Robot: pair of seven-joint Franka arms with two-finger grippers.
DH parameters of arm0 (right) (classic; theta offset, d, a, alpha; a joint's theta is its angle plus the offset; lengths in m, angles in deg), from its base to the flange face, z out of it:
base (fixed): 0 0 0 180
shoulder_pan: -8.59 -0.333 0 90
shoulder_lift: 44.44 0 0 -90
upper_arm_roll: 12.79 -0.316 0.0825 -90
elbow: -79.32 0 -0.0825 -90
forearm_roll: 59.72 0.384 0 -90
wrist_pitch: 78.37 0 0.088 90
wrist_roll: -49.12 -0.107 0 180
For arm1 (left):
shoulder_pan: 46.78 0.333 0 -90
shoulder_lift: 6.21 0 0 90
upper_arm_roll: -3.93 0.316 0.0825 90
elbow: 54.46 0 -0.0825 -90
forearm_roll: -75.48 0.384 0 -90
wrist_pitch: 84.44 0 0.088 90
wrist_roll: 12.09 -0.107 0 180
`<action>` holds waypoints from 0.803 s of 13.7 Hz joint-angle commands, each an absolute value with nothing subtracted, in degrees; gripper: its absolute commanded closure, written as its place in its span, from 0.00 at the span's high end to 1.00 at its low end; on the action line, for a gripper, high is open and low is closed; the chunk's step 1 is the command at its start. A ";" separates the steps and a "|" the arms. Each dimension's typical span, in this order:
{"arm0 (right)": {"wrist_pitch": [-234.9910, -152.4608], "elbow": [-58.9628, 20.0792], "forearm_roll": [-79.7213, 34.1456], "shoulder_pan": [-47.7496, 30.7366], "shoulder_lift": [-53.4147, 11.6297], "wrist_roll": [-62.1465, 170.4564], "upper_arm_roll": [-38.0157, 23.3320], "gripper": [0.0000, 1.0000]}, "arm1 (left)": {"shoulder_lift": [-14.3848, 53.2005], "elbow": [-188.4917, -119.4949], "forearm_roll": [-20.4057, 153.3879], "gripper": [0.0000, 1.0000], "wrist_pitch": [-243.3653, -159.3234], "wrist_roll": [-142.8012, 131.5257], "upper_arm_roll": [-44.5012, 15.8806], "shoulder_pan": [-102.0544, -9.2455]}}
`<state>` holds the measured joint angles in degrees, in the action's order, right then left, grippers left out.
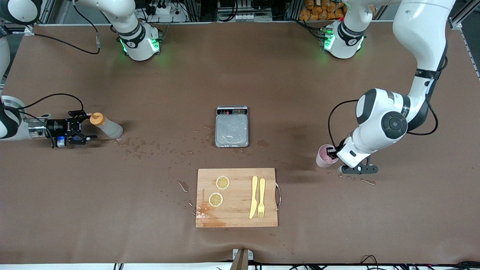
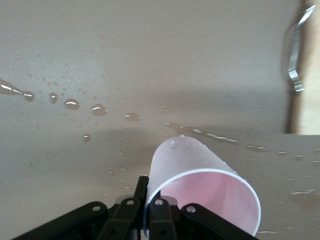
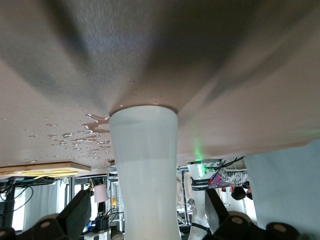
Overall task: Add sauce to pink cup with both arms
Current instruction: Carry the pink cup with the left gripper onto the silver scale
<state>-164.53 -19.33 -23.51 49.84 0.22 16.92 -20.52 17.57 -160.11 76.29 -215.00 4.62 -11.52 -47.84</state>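
Observation:
The sauce bottle (image 1: 108, 128), whitish with an orange cap (image 1: 96, 119), stands on the table at the right arm's end. My right gripper (image 1: 89, 126) is level with it and open, one finger on each side of the bottle (image 3: 145, 170), with gaps showing between the fingers (image 3: 77, 212) and the bottle. The pink cup (image 1: 324, 156) is at the left arm's end. My left gripper (image 1: 332, 152) is shut on the cup's wall at the rim (image 2: 200, 195), with one finger (image 2: 141, 187) outside it. The cup's mouth tilts toward the wrist camera.
A small scale (image 1: 232, 126) sits mid-table. A wooden cutting board (image 1: 237, 217) nearer the camera carries two lemon slices (image 1: 222, 182), a yellow knife (image 1: 254, 197) and a fork (image 1: 261, 197). Water droplets (image 1: 150, 148) are scattered on the brown mat. The board's metal handle (image 2: 295, 50) shows near the cup.

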 commanded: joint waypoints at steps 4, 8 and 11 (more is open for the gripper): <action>-166.96 -21.41 -22.10 48.85 -0.15 17.83 -20.53 1.00 | 15.58 -158.78 76.80 0.00 -212.15 22.07 -20.67 -48.62; -166.96 -21.49 -22.02 47.27 -0.15 17.83 -20.53 1.00 | 16.63 -156.07 76.80 0.00 -212.15 32.36 -22.26 -54.58; -168.44 -23.34 -20.26 46.21 -0.41 18.10 -20.53 1.00 | 19.88 -152.03 77.33 0.00 -212.15 38.87 -22.18 -60.82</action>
